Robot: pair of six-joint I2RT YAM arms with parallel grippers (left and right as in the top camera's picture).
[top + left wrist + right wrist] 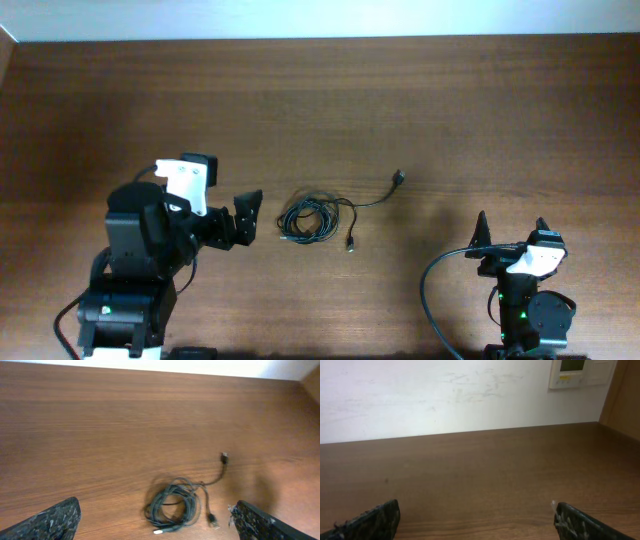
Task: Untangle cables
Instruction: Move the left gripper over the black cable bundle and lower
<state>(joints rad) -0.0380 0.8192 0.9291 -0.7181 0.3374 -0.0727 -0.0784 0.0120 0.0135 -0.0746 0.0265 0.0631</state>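
Near right, the right hand (512, 230) is held spread, empty. The left hand (248, 217) is spread too, just left of the cables (308, 220), seen bunched in one coil mid-worktop (420, 100), one plug (398, 178) trailing farther right. Nothing is judged untangled yet.

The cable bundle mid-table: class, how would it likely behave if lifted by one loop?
Probably floppy: the cables are thin and lie in loose loops, so they would sag. Likely light, and loops overlap, so the bundle may rise together. The free plug end would probably trail.
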